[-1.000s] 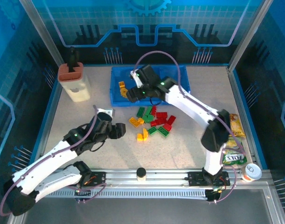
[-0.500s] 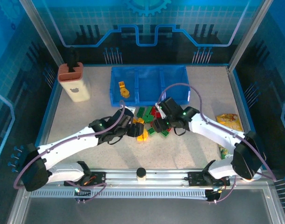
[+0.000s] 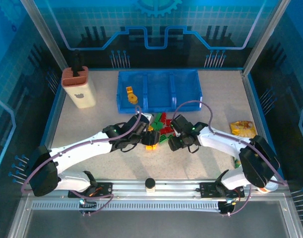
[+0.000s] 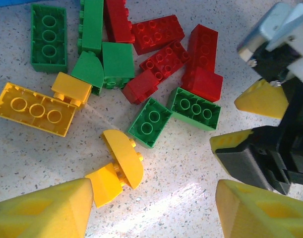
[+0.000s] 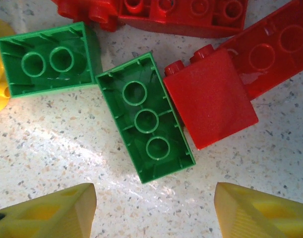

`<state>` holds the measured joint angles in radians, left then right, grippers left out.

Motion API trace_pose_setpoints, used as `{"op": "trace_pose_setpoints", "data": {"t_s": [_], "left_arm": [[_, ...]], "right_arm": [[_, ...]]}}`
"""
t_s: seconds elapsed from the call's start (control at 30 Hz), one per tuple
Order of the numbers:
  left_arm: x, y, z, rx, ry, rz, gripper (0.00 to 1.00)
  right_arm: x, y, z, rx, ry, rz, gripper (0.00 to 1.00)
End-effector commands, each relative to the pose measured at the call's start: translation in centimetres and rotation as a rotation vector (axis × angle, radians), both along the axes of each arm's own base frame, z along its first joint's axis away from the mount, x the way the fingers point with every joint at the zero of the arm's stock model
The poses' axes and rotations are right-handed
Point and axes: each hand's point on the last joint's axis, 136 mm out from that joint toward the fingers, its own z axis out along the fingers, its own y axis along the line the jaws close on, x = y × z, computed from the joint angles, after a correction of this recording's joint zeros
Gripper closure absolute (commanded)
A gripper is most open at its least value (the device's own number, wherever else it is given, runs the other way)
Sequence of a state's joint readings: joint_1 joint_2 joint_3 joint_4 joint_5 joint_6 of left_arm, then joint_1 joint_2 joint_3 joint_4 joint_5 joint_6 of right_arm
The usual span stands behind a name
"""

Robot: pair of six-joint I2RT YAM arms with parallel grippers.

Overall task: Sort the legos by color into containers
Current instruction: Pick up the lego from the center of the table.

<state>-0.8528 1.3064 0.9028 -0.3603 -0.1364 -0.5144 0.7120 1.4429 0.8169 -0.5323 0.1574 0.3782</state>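
Red, green and yellow legos point(image 3: 161, 126) lie in a loose pile on the table in front of the blue three-compartment containers point(image 3: 158, 106). Two yellow legos point(image 3: 131, 93) rest in the left compartment. My left gripper point(image 4: 151, 213) hangs open well above the table, its left fingertip point(image 4: 42, 210) appearing in its wrist view next to a yellow curved lego point(image 4: 122, 157) joined to a yellow block. My right gripper point(image 5: 153, 213) is open too, low over the table just short of an upside-down green lego point(image 5: 145, 118) that lies against a red one point(image 5: 211, 96). Both grippers point(image 3: 151, 138) point(image 3: 174, 143) meet at the pile's near side.
A cream holder with a rust-red top point(image 3: 80, 89) stands at the back left. A yellow snack bag point(image 3: 242, 128) lies at the right, beside the right arm. In the left wrist view the right gripper's fingers point(image 4: 263, 98) sit very close on the right.
The right arm has swung back from the blue bin to the pile, its jaws narrowing. The left arm has reached from the left side forward to the pile's near edge.
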Motion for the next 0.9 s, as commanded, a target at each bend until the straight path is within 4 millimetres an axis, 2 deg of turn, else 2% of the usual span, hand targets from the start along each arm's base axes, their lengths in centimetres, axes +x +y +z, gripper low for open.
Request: {"op": "trace_pose_setpoints", "data": {"t_s": [0.0, 0.17, 0.47, 0.67, 0.77, 0.87], "left_arm": [[-0.1, -0.1, 0.3, -0.003, -0.014, -0.010, 0.33], [-0.2, 0.4, 0.0, 0.015, -0.016, -0.001, 0.33], [-0.1, 1.4, -0.4, 0.057, -0.030, 0.015, 0.33], [0.1, 2.8, -0.5, 0.055, -0.056, 0.072, 0.32], [0.4, 3.8, -0.5, 0.041, -0.052, 0.112, 0.32], [0.8, 5.2, -1.0, 0.030, -0.030, 0.165, 0.33]], "right_arm": [[0.8, 0.0, -1.1, -0.006, -0.002, -0.027, 0.35], [1.3, 0.0, -2.6, -0.025, 0.019, -0.034, 0.35], [1.6, 0.3, -3.5, -0.037, 0.034, -0.030, 0.41], [1.2, 0.3, -3.3, -0.042, 0.032, -0.026, 0.53], [0.8, 0.6, -2.6, -0.044, 0.022, -0.018, 0.63], [0.4, 1.0, -1.4, -0.035, 0.000, -0.007, 0.68]]}}
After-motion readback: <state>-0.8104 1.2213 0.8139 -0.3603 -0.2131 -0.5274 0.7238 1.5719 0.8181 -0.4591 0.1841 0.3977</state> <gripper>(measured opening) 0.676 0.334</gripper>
